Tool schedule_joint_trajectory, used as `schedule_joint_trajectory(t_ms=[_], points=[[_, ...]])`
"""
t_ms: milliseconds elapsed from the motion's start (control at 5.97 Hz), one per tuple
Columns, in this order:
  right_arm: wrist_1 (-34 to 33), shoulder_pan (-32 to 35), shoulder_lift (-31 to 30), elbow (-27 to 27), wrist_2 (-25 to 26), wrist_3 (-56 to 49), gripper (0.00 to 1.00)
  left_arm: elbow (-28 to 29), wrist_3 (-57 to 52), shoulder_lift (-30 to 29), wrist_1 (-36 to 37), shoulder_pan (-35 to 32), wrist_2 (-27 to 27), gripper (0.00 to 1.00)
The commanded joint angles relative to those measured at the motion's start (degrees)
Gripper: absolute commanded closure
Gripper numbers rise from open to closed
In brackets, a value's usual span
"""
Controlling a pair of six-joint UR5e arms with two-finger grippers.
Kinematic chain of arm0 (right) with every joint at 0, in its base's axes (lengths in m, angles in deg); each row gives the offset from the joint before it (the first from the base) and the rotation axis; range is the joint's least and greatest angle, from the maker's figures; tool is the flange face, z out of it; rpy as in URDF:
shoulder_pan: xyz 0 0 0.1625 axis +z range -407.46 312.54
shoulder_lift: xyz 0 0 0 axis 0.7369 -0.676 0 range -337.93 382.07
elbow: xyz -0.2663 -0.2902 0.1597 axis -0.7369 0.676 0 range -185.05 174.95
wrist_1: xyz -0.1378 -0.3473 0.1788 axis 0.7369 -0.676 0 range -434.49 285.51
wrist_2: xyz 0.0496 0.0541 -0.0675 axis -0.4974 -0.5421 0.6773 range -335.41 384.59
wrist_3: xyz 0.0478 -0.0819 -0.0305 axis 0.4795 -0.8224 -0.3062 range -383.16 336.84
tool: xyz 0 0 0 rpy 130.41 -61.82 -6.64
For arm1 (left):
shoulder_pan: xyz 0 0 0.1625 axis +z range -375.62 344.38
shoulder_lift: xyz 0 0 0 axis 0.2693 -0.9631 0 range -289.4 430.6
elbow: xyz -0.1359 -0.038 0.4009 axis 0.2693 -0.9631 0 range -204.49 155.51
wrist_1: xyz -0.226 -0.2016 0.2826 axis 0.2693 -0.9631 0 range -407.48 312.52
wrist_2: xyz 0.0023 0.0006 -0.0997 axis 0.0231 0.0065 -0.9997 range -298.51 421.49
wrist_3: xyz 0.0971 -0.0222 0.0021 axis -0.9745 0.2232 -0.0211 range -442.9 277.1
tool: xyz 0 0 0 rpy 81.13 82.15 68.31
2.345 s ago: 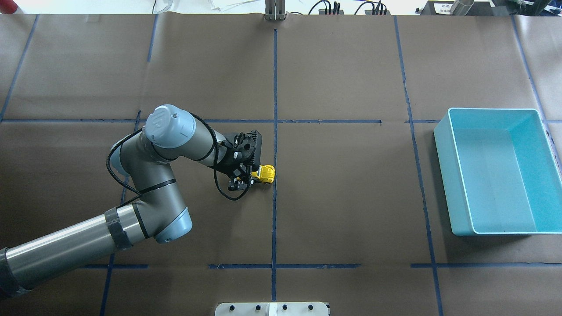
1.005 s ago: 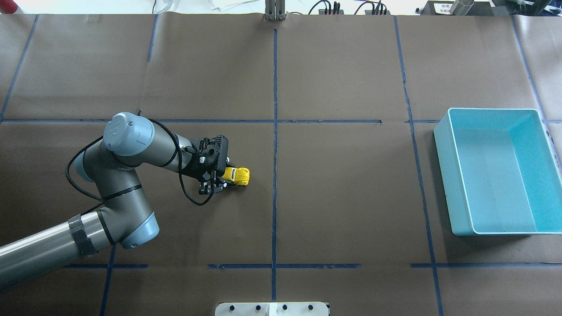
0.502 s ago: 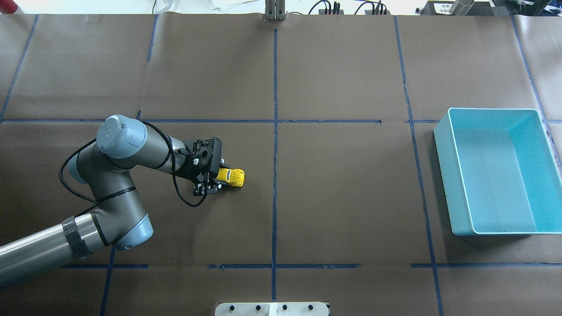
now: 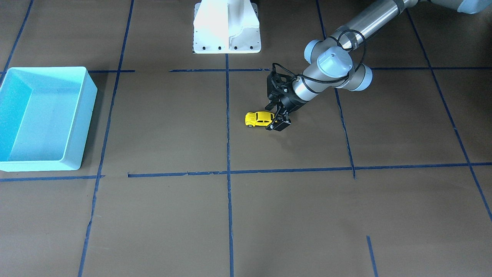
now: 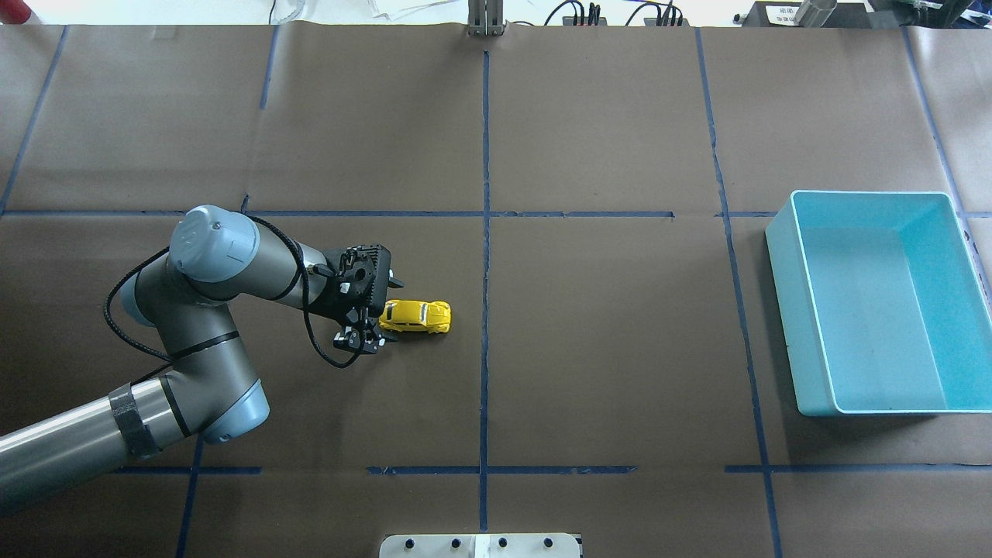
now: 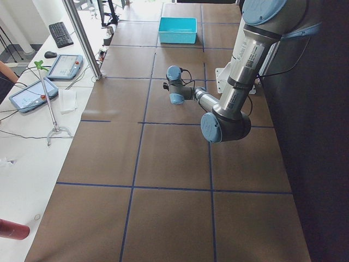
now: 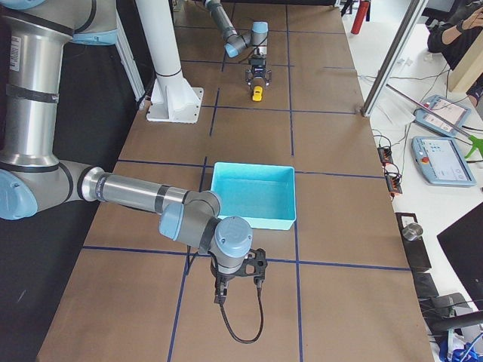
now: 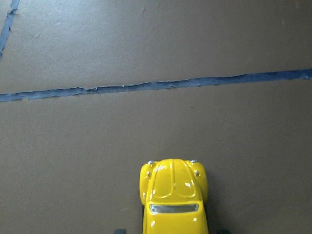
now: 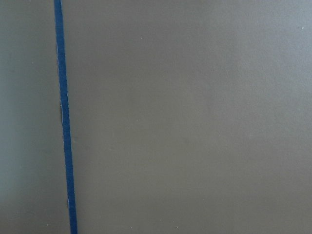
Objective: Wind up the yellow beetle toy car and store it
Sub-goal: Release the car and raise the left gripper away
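My left gripper (image 5: pixel 374 311) sits left of centre in the overhead view with its jaws spread wide and nothing in them. The wrist camera shows only the two fingertip ends at the bottom edge, one on each side of the car's tail.

Just to the right, the yellow beetle toy car (image 5: pixel 416 316) stands on its wheels on the brown paper. Its rear is at the mouth of the jaws and its nose points right, toward the blue tape line (image 5: pixel 485 310) down the middle of the frame. I read this as the let-go of the wind-up. The car is free of the fingers, but its tail is close enough that a careless move could clip it.

To do this well I would keep the jaws wide and lift the wrist straight up, not sideways, so neither finger brushes the rear wheels or turns the car off its heading.

For the pick-up I would come down over the middle of the body and close across the doors, low on the sides. The rounded glossy shell looks likely to squirt out of a high pinch.

Far right sits the teal bin (image 5: pixel 876 325), well apart from the car.

The right gripper (image 7: pixel 255 265) shows only in the right-hand side view, with its jaws wide open.
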Motion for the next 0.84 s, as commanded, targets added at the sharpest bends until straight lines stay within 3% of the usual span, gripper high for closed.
schedule_joint_trajectory(t_ms=[0,335,670], points=[[0.0,-0.01,0.0,0.0,0.0,0.0,0.0,-0.07,-0.11,0.0,-0.34,-0.06,-0.1,0.0],[0.0,0.08,0.0,0.0,0.0,0.0,0.0,-2.25,0.07,0.87,0.36,-2.15,-0.62,0.0],[0.0,-0.01,0.08,-0.17,-0.09,0.09,0.0,-13.36,-0.19,7.26,12.59,-5.33,-3.35,0.0]])
